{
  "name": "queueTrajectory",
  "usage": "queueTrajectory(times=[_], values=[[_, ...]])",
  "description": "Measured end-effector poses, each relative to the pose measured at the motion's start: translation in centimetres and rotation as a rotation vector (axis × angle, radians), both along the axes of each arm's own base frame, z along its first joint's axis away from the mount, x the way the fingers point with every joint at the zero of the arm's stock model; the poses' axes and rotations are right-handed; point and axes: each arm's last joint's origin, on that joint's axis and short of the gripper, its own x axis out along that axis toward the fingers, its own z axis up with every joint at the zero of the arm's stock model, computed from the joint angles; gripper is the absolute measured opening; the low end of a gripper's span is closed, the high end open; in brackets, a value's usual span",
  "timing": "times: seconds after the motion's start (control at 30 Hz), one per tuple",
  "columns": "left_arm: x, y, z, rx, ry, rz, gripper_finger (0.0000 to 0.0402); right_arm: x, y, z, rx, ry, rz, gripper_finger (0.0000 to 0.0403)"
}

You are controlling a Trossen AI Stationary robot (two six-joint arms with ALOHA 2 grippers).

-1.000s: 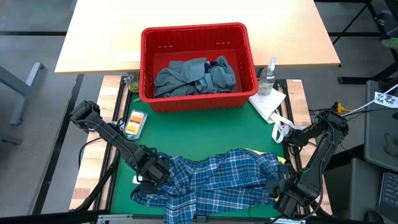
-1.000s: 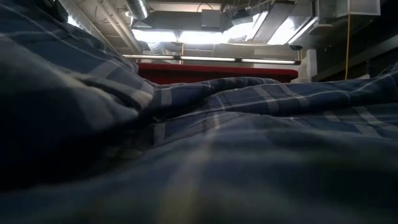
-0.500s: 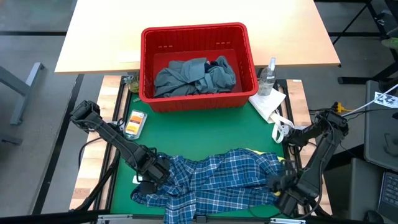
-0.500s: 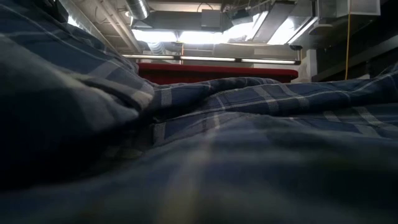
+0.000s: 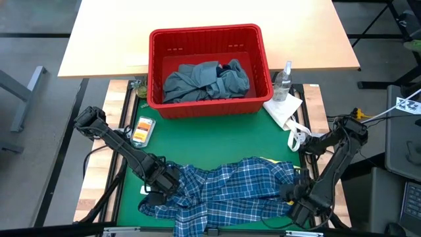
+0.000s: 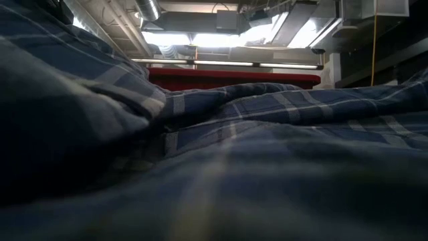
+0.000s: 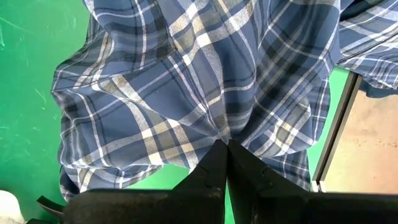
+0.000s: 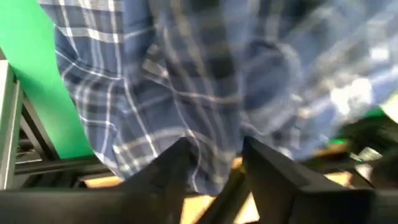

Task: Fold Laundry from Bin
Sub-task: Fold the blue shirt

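Right hand (image 5: 294, 195) shifts slightly left since before, now at the shirt's (image 5: 227, 191) right edge, fingers apart with plaid cloth between them. Left hand (image 5: 168, 182) is pressed together, pinching the shirt's left side. Shirt lies crumpled on the desk's (image 5: 197, 138) near edge; grey laundry (image 5: 205, 80) sits in the bin (image 5: 209, 34).

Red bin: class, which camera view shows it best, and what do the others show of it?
The high view: the whole red bin shows from above, grey garments inside. The low view shows only a strip of its rim behind the plaid shirt. Neither wrist view shows it.
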Motion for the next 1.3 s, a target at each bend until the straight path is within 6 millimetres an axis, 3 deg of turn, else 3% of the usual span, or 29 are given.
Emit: queueTrajectory(times=[0.23, 0.47, 0.63, 0.93, 1.17, 1.3], values=[[-0.4, 0.1, 0.6, -0.032, -0.002, -0.011, 0.0, 0.0, 0.0, -0.9, 0.022, -0.003, 0.009, 0.0011], [-1.9, 0.4, 2.8, -0.125, -0.011, 0.026, 0.0, -0.2, 0.0, 2.2, 0.004, 0.068, -0.006, 0.0005], [-3.6, -0.5, 3.5, -0.186, 0.07, 0.073, 0.0, -0.3, -0.1, 4.5, -0.007, 0.082, -0.022, 0.0006], [-5.9, -3.2, 3.5, -0.174, 0.094, 0.125, 0.0, -0.6, 0.3, 4.7, 0.096, 0.22, -0.053, 0.0002], [-6.8, -4.4, 3.5, -0.156, 0.035, 0.118, 0.0, 0.0, 1.5, 4.6, 0.236, 0.164, -0.026, 0.0002], [-7.1, -5.1, 3.1, -0.123, 0.022, 0.136, 0.0, -0.5, 1.9, 4.5, 0.223, 0.146, -0.023, 0.0003]])
